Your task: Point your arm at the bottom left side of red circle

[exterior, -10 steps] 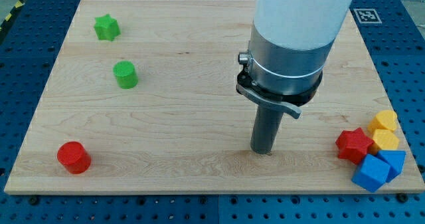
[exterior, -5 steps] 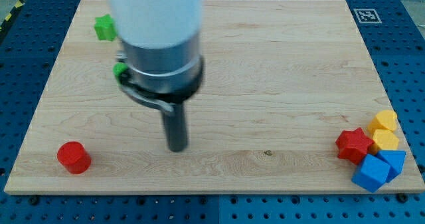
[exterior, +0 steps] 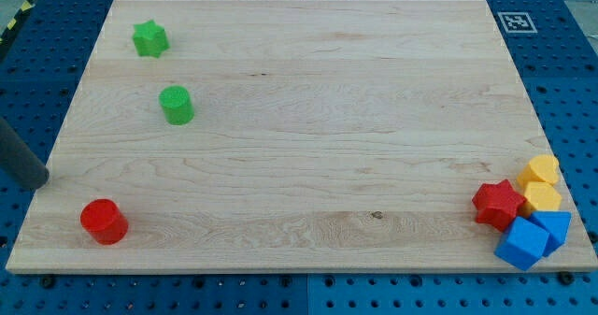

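Observation:
The red circle, a short red cylinder, sits on the wooden board near its bottom left corner. My rod enters from the view's left edge, and my tip rests at the board's left edge. The tip is up and to the left of the red circle, with a clear gap between them. Nothing touches the red circle.
A green star and a green cylinder lie at the upper left. A cluster at the bottom right holds a red star, two yellow blocks and two blue blocks.
My arm has swept from the board's middle right across to its left edge. No block has moved.

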Motion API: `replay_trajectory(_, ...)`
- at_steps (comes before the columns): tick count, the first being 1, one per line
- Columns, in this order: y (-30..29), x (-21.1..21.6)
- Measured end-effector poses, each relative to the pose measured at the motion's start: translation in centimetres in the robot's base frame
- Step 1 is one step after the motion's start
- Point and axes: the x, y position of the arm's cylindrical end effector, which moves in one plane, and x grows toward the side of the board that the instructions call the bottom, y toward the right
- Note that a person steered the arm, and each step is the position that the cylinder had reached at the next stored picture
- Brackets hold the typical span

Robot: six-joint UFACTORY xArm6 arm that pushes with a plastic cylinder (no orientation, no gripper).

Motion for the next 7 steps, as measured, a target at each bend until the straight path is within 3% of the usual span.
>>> replay_trajectory(2,0.1,5.0)
replay_trajectory(7,7.7,7.9)
